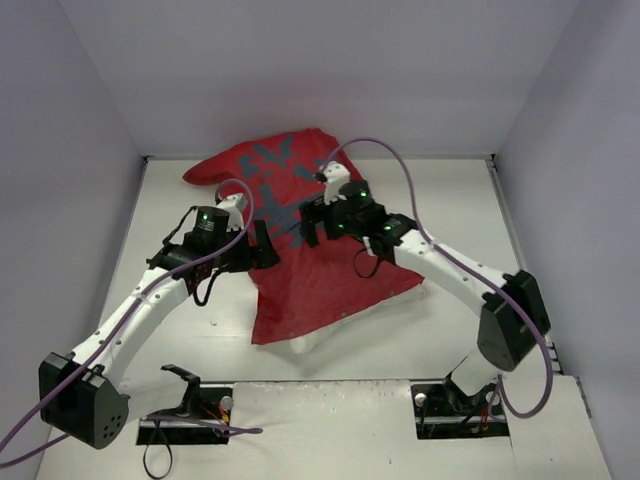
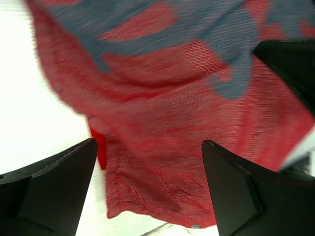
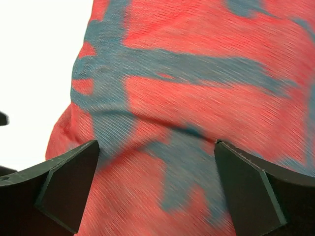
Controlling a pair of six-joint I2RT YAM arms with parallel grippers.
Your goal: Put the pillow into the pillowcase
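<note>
We see the dull-red fabric pillowcase w/ bluish patches (image 1: pixel 330 285) lying mid-tabletop (image 1: pixel 450 210), its far end bunched near the back wall. The plain white soft pillow (image 1: pixel 308 347) shows only as slivers along the cover's near & right edges. We can't tell if it's inside the cover or just under it.

The L pincer (image 1: pixel 264 245) sits at the cover's left edge. Wrist cam shows its dark fingers (image 2: pixel 59 187) spread wide, w/ red cloth below & nothing clamped.

The R pincer (image 1: pixel 308 226) is over the cover's middle. Its fingers (image 3: pixel 64 182) are also wide apart above the blue-patched cloth, gripping nothing. We can't tell if either pincer touches the fabric.
</note>
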